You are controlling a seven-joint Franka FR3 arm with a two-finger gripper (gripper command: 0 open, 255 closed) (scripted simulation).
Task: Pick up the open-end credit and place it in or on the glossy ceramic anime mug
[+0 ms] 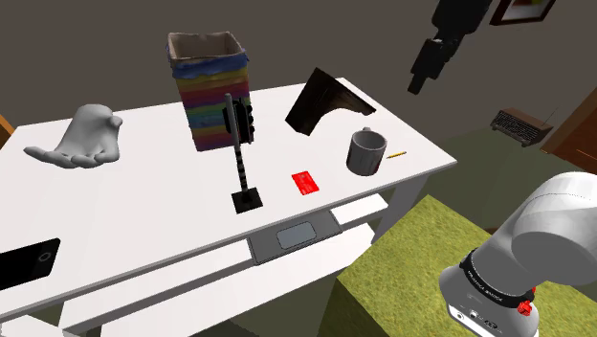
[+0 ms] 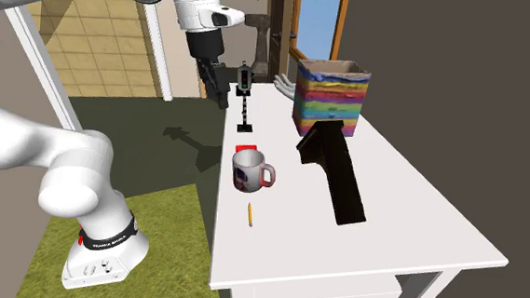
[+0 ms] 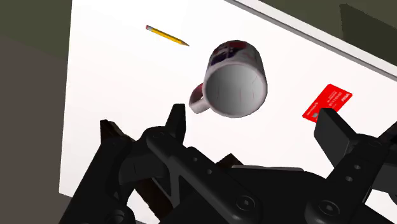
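A small red card (image 1: 304,182) lies flat on the white table (image 1: 143,206), near its front edge. In the wrist view the card (image 3: 327,103) lies beside the right fingertip (image 3: 337,133). A white mug (image 1: 364,151) with a printed picture stands upright a short way from the card, and in the second exterior view the mug (image 2: 251,170) partly covers the card (image 2: 247,148). My black gripper (image 1: 418,84) hangs high in the air, well above the table's edge near the mug. In the wrist view the gripper (image 3: 254,127) is open and holds nothing, with the mug (image 3: 232,79) between its fingers' lines, far below.
A yellow pencil (image 1: 395,154) lies by the mug. A rainbow-striped box (image 1: 210,91), a toy traffic light on a black base (image 1: 241,153), a dark angled bracket (image 1: 327,101) and a white hand sculpture (image 1: 81,139) stand further back. A black phone (image 1: 24,263) lies at the near corner.
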